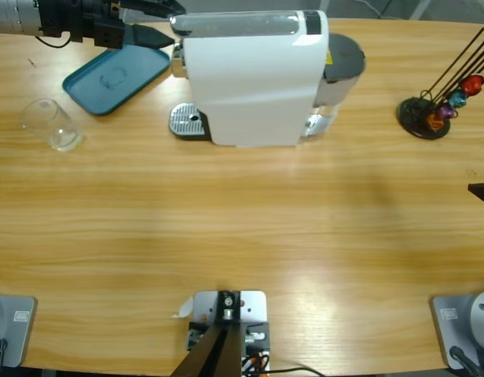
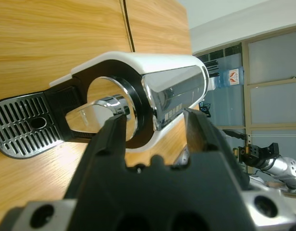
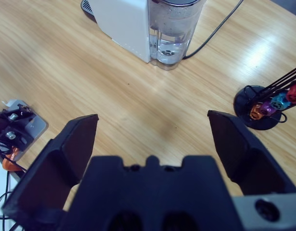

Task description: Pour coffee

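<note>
In the left wrist view the left gripper (image 2: pixel 155 130) sits low in the frame with its black jaws closed on the coffee machine's top lever. Just beyond them stands the front of the white, box-shaped coffee machine (image 2: pixel 153 91), whose chrome spout (image 2: pixel 97 113) appears above the left jaw. The slotted metal drip tray (image 2: pixel 25 127) lies further off at centre left, with no cup on it.

In the high view this arm enters at the upper left, its gripper (image 1: pixel 148 23) close to the machine's (image 1: pixel 254 75) left end, whose long axis runs left to right across the top of the frame. The small clear glass tumbler (image 1: pixel 52 124) rests on the wooden table (image 1: pixel 242 220) at the left, below the teal plastic tray (image 1: pixel 116 77), and well apart from the drip tray (image 1: pixel 187 122). No coffee is visible in it.

The right gripper (image 3: pixel 153 139) hangs wide open over bare table, far from the glass, with the black capsule stand (image 3: pixel 261 108) at the right. The left arm looks far nearer the tumbler, which probably has to be set under the spout.
</note>
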Robot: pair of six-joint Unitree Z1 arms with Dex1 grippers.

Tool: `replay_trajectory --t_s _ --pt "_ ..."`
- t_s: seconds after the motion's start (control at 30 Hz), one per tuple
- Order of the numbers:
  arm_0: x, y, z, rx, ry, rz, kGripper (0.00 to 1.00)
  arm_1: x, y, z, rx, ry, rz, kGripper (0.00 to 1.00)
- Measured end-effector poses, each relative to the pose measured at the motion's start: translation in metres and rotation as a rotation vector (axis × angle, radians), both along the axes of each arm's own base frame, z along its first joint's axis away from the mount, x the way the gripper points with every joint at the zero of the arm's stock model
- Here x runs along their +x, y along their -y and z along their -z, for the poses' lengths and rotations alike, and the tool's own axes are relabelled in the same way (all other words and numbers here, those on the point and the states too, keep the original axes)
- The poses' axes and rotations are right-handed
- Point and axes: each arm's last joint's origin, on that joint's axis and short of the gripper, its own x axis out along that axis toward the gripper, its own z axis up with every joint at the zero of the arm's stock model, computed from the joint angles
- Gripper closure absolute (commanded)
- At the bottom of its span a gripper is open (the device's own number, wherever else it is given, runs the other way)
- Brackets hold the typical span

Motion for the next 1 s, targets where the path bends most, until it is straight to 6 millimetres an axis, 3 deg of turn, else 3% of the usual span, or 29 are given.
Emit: replay_trajectory --t_s 0.83,0.87,1.0 --pt "0.002 0.006 -0.011 -0.022 0.075 -0.019 1.0 0.001 -0.001 0.0 -0.003 -0.005 0.0 0.0" --pt "0.002 0.007 -0.015 -0.028 0.08 -0.022 1.0 0.002 -0.001 0.001 -0.004 -0.007 0.0 0.0" --pt "-0.009 0.009 -0.077 -0.141 0.219 -0.01 1.0 0.004 -0.002 0.001 -0.014 -0.01 0.009 0.0"
